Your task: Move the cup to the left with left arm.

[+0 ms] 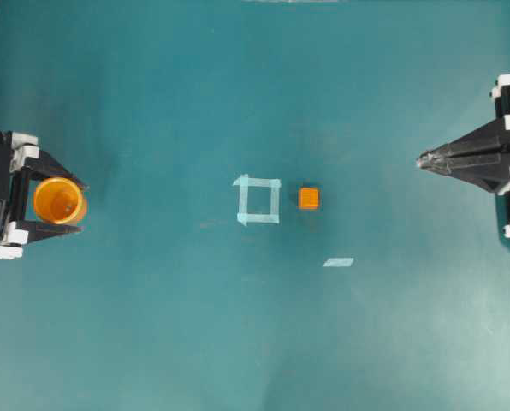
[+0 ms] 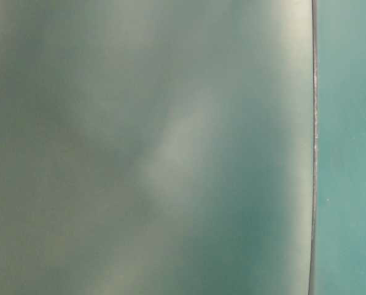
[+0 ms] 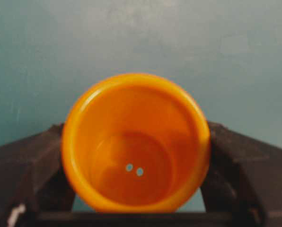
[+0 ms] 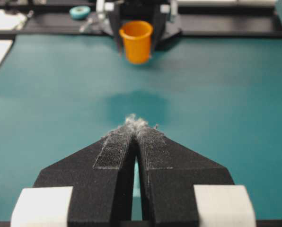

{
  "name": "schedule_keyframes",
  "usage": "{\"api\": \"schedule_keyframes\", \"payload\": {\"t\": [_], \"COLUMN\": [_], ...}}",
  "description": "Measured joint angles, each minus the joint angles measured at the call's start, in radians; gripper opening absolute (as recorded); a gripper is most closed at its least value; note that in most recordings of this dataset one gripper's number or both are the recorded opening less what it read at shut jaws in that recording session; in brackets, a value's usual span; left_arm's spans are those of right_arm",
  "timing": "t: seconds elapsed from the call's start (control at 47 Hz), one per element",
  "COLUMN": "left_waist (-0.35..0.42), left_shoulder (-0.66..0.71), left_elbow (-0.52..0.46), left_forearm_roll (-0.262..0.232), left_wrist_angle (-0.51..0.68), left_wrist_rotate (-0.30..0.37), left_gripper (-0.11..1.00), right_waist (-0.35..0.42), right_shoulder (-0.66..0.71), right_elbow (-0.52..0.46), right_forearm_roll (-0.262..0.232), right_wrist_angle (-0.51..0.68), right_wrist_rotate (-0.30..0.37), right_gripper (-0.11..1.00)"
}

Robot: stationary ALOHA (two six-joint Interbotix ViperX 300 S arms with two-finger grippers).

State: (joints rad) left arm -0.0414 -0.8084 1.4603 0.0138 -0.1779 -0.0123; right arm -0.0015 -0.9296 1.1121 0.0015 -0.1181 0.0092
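The cup [image 1: 59, 200] stands at the far left of the table [image 1: 238, 342], between the two fingers of the left gripper [image 1: 62, 205], which sits at the left edge of the overhead view. The jaws are spread wide, one finger on each side of the cup wall; in the left wrist view the cup [image 3: 135, 142] fills the gap between the fingers [image 3: 32, 165] and appears to touch both, so the cup is judged to be held, though contact pressure cannot be confirmed. From the right wrist view the cup [image 4: 136, 41] is upright, and whether its base rests on the table or hangs just above it cannot be told. The cup is well apart from the tape square [image 1: 257, 200] and the small orange cube [image 1: 309, 198] at mid-table, so the transport step is judged essentially complete. The next move calls for setting the cup down if it is lifted, then spreading the jaws a little further and drawing the arm back without tipping the cup. Little room remains toward the left edge; open table lies above, below and to the right of the cup. The right gripper [image 1: 422, 160] rests at the right edge with jaws together, clear of the work. The table-level view shows only blur.
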Motion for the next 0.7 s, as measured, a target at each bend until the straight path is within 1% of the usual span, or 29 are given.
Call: {"api": "schedule_keyframes", "payload": {"t": [0.702], "left_waist": [0.012], "left_shoulder": [0.002], "left_elbow": [0.000], "left_forearm_roll": [0.000], "left_wrist_angle": [0.000], "left_wrist_rotate": [-0.006], "left_gripper": [0.67], "right_waist": [-0.002], "right_shoulder": [0.000], "right_elbow": [0.000], "right_forearm_roll": [0.002], "right_wrist_angle": [0.009], "right_wrist_rotate": [0.000], "right_gripper": [0.00]}}
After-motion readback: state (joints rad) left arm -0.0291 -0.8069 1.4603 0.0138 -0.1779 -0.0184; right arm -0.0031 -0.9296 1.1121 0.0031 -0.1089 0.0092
